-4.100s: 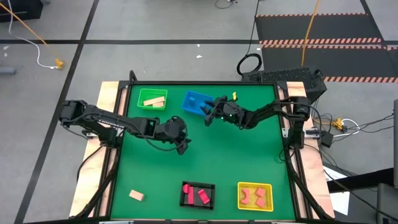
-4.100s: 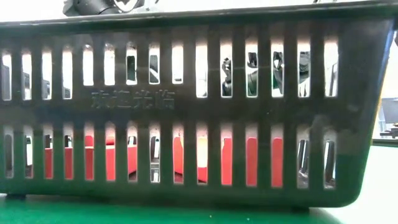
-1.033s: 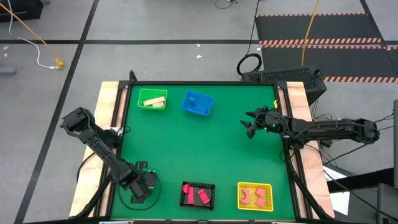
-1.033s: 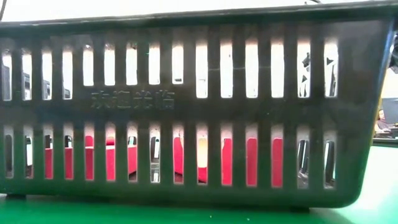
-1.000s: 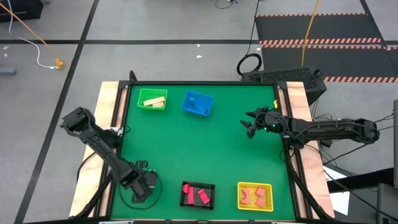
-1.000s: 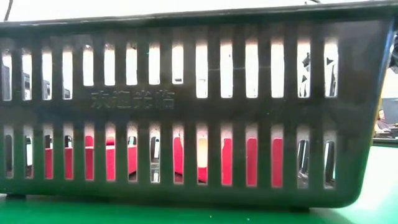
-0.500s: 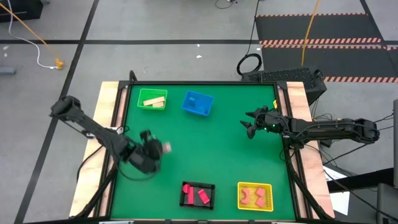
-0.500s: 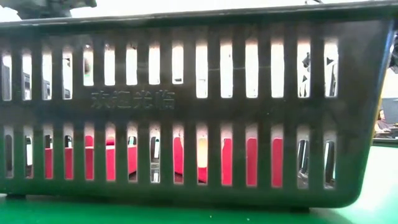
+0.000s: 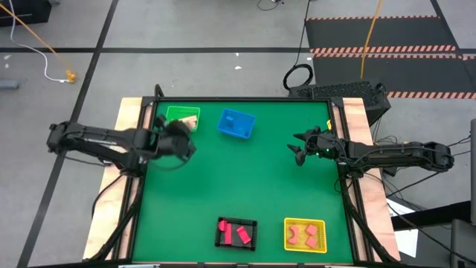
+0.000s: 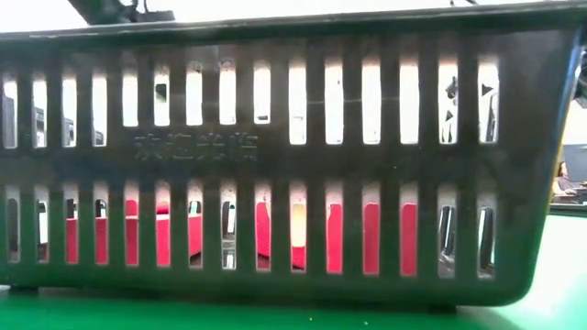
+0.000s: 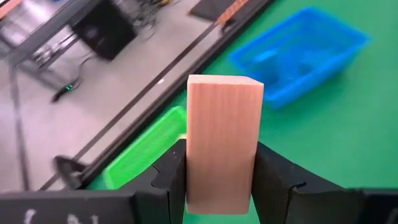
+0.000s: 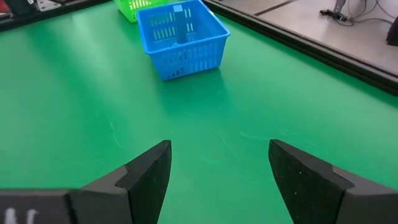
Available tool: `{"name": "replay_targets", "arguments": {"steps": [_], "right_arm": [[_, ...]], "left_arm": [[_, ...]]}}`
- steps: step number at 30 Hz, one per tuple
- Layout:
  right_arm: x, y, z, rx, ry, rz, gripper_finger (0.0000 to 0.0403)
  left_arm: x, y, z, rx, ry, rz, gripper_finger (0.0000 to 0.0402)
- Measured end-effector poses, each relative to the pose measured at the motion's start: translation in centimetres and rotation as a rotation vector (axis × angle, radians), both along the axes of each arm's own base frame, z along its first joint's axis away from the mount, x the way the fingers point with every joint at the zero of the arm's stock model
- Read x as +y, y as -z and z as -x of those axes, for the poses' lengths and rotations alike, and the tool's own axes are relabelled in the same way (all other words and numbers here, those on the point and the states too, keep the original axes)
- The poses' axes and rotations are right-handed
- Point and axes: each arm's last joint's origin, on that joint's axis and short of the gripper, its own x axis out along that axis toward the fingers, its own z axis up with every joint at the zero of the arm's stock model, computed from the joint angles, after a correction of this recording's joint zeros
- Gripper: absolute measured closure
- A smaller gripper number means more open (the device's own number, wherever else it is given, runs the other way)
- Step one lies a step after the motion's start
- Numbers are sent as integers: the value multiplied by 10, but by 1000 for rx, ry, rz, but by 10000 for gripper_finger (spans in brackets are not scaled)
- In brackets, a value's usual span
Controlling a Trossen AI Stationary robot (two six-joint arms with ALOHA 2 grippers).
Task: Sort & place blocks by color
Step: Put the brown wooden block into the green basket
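Note:
My left gripper (image 9: 184,132) is over the near right part of the green basket (image 9: 172,113) at the table's far left, shut on a tan wood block (image 11: 222,143). My right gripper (image 9: 297,154) is open and empty above the mat near the table's right edge; it also shows in the right wrist view (image 12: 217,168). Pink-red blocks (image 9: 236,234) lie in the black basket (image 9: 222,242). More pink-red blocks (image 9: 300,234) lie in the yellow basket (image 9: 321,237). A blue block (image 12: 178,10) sits in the blue basket (image 9: 236,124). My left gripper pinches the tan block's two long sides (image 11: 193,180) between its two fingers (image 11: 171,174), on the half nearer the wrist. The fingers lie along the block, whose free end (image 11: 225,84) sticks out past the fingertips. The block is lifted clear of the table.
The four baskets stand along the far and near edges, with open green mat (image 9: 238,179) between them. In the low view the black basket's slotted wall (image 10: 293,165) fills the picture, with red blocks behind the slots. Cables and floor lie beyond the table.
My left gripper, shut on the tan block, has risen from the table's near left corner and swung toward the far edge, over to the green basket. The block has gone with it, lifted clear of the mat.

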Motion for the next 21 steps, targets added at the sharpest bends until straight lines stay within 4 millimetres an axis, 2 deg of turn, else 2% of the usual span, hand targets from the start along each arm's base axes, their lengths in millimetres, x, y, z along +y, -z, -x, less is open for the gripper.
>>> {"name": "replay_targets", "arguments": {"steps": [7, 13, 17, 21], "right_arm": [[0, -4, -2, -28, -10, 30, 145], [0, -4, -2, -33, -11, 31, 145], [0, -4, -2, -20, -24, 54, 145], [0, -4, -2, -12, -31, 68, 145]], "left_arm": [[51, -2, 1, 12, -84, 76, 269], [81, -2, 3, -11, -69, 116, 269], [97, 15, 10, -27, -82, 153, 269], [108, 44, 20, -57, -138, 187, 269]]}}
